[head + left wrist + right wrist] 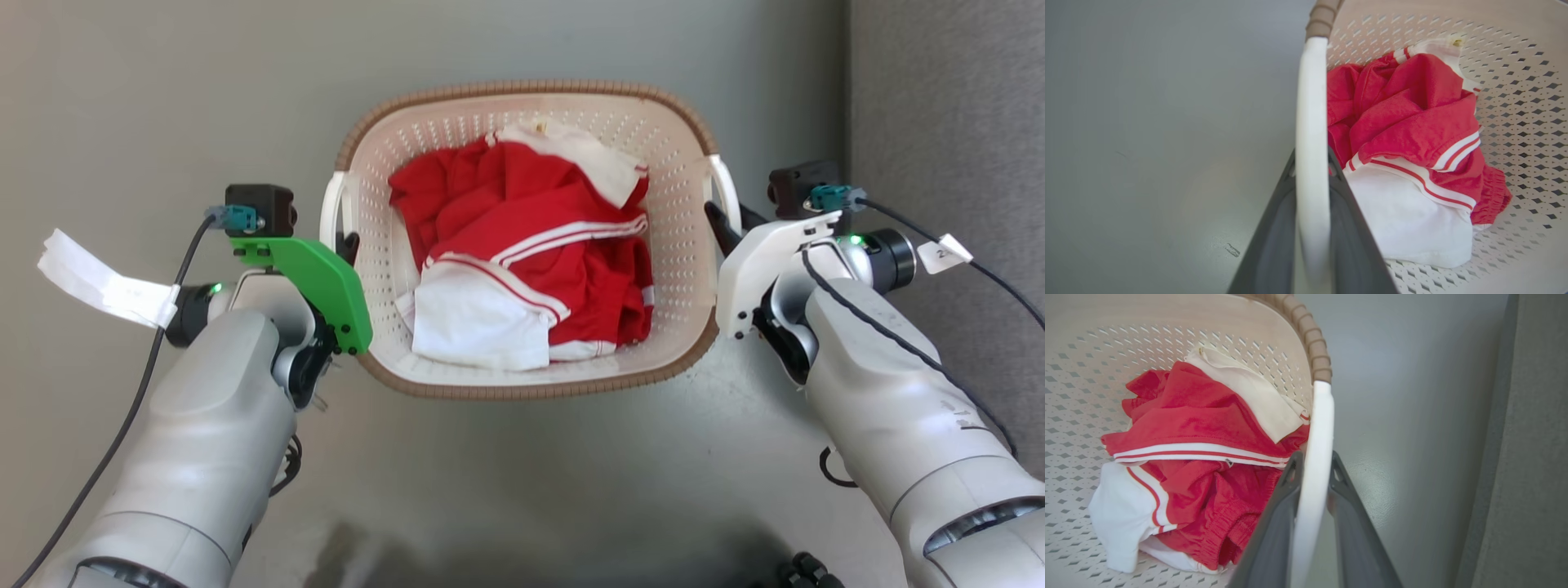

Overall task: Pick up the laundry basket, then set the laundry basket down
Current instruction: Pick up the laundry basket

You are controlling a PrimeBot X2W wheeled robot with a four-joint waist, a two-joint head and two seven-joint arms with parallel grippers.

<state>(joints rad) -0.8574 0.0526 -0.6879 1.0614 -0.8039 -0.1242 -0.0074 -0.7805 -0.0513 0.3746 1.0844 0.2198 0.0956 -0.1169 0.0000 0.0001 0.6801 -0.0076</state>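
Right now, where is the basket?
Centre of the head view, the basket is between the left tool and right tool, each gripping a side handle.

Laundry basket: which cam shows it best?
Head view: nearly the whole laundry basket, with its brown rim, left handle, right handle and the clothes inside. Left wrist view shows the left handle between the fingers of the left gripper, plus some perforated wall. Right wrist view shows the right handle in the right gripper.

Forearms reach forward, spread apart; left tool [1311, 160] and right tool [1315, 459] clamped nearly closed.
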